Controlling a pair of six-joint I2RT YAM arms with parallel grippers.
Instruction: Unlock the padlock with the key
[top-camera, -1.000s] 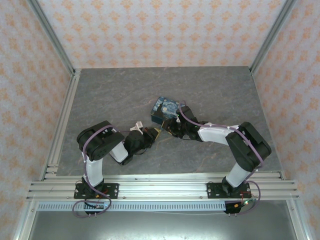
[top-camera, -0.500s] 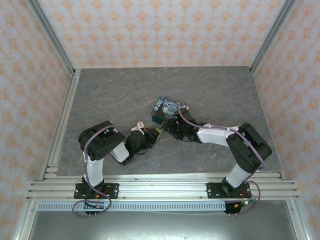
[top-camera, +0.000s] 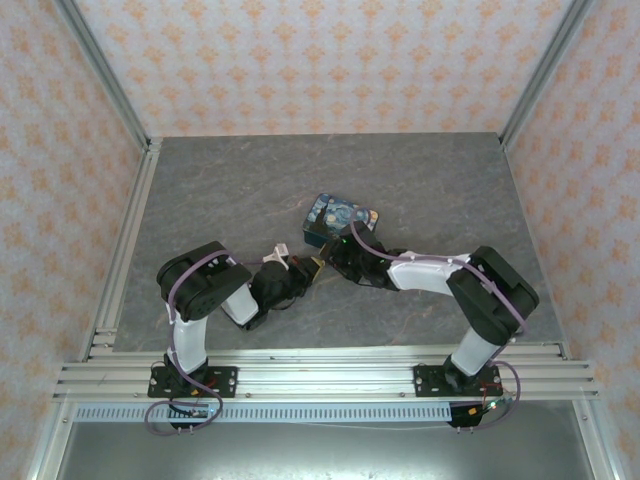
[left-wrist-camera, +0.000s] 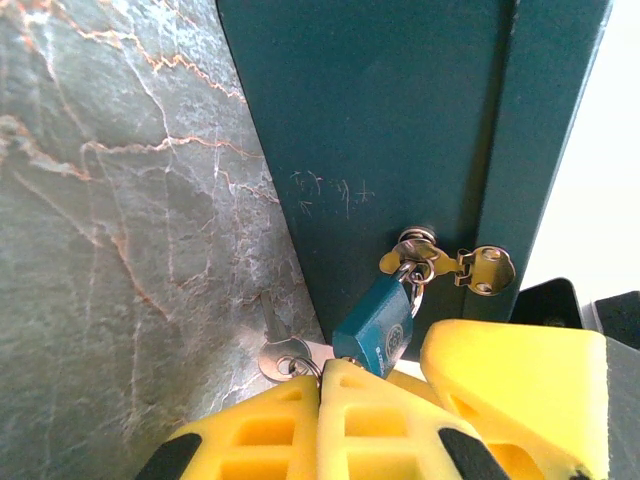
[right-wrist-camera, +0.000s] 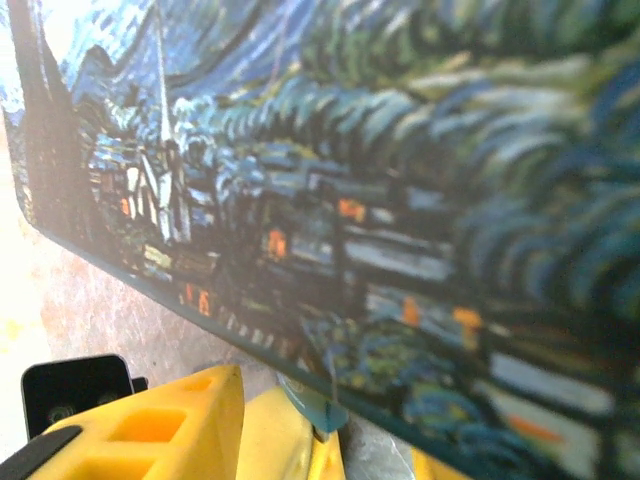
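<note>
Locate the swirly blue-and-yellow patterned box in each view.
Top external: swirly blue-and-yellow patterned box near the picture's centre.
Left wrist: its plain dark-teal side, upper right, small blue padlock hanging on it.
Right wrist: its painted lid, across the upper frame.
Shared landmark: grey marbled table.

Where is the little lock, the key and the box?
lock (left-wrist-camera: 372, 328): left wrist view, on its blue body.
key (left-wrist-camera: 276, 358): left wrist view, on its round head.
box (left-wrist-camera: 390, 120): left wrist view, on its dark side.

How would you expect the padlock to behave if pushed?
The padlock hangs by its shackle from the hasp, so it would probably swing aside. Its smooth blue body may slip; being metal, likely heavy for its size.
</note>
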